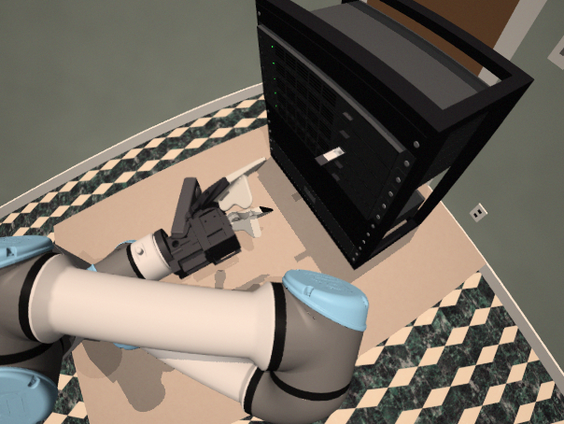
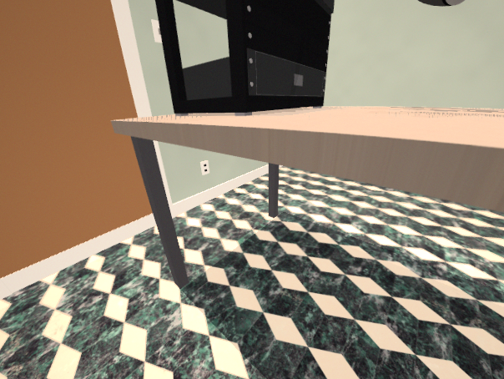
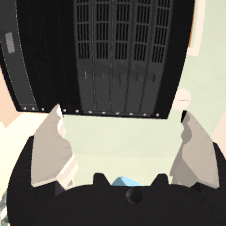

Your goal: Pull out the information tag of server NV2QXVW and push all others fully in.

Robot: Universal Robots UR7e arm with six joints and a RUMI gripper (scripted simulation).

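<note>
Currently, the gripper [image 1: 265, 186] [image 3: 123, 107] stands in front of the rack [image 1: 472, 106] [image 2: 239, 54] [image 3: 181, 55], jaws wide apart. One tag [image 1: 332, 154] protrudes from the rack's front.

Your rack: black, open-framed, upright on the table [image 1: 355, 140] [image 2: 239, 63] [image 3: 47, 60]
Your servers: dark, grille-fronted, stacked inside the rack [image 1: 303, 89] [image 3: 120, 37]
Your pulled-out tag: white-labelled, jutting from the rack front; print too small to read [image 1: 333, 154]
</note>
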